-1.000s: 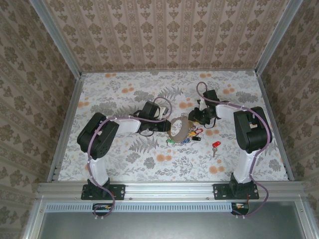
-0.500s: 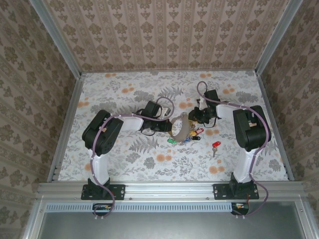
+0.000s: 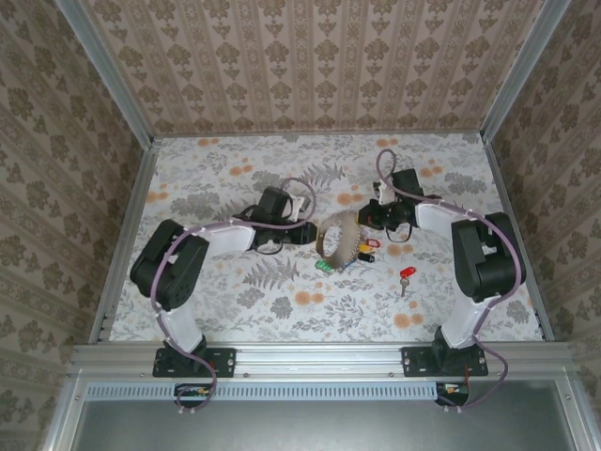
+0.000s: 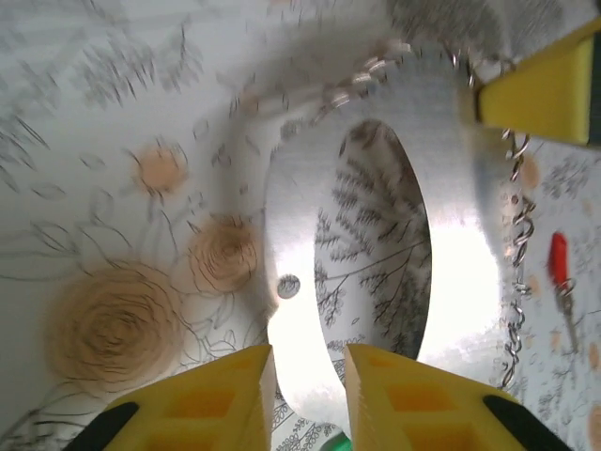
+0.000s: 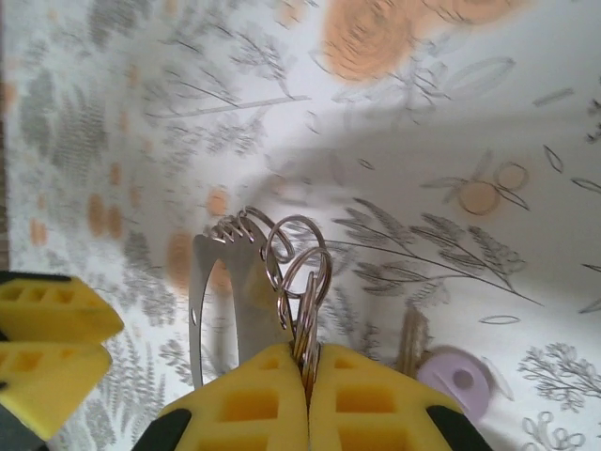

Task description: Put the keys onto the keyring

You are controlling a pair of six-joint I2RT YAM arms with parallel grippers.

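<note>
Right gripper (image 5: 308, 362): pinching fully shut on the wire rings (image 5: 299, 258), fingers meeting.
Left gripper (image 4: 310, 366): opening around the near edge of the keyring (image 4: 300, 282) band, with metal sitting loosely in the narrow gap.
Keyring: standing upright between both grippers, over the table (image 3: 235, 301).
Chain (image 4: 517, 282): dangling beside the band's right edge.
Keys (image 3: 361, 252): clustering just beside the band; red key (image 3: 406, 274) lying apart, to the right.
Risk, slip: thin rings sliding out of the right pinch if the arms are pulling apart.
Risk, snag: chain tangling with keys if the band is twisting.
Risk, reach: both grippers being occupied, leaving the red key unthreaded.
</note>
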